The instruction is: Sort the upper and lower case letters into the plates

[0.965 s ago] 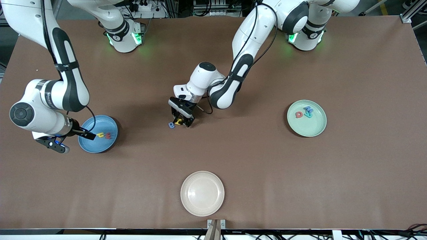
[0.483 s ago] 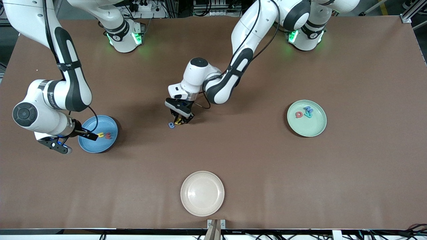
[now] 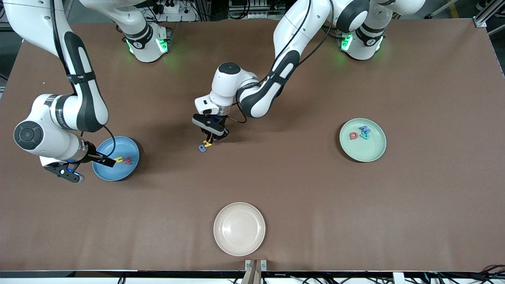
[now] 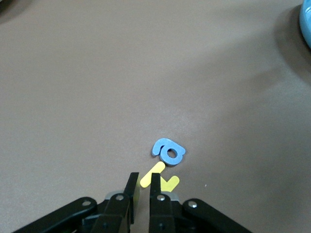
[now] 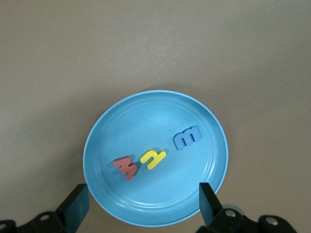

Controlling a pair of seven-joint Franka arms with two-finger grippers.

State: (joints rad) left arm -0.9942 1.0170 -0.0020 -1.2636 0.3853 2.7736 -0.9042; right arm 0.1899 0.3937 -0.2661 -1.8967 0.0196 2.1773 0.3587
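The left gripper (image 4: 141, 187) is pinching a flat yellow foam letter (image 4: 153, 175) at mid-table, its long stroke pointing toward the touching blue foam letter (image 4: 168, 150). The right gripper (image 5: 141, 201) is hanging wide open and empty over the sky-blue plastic plate (image 5: 209, 155).

Brown matte table surface (image 3: 315, 189) — uniform, no pattern. Round shallow sky-blue plastic plate (image 5: 121, 126) carries three small flat foam letters: one red (image 5: 124, 167), one yellow (image 5: 153, 158), one blue (image 5: 187, 137). Round shallow pale mint-green plastic plate (image 3: 375, 152) carries a red letter (image 3: 353, 135), a blue letter (image 3: 366, 129) and a teal letter (image 3: 365, 136). Round cream-white plate (image 3: 239, 228) — plain. On the table: a blue foam letter (image 4: 168, 151) and a yellow foam letter (image 4: 154, 176). Arms white with black joints; gripper fingers black.
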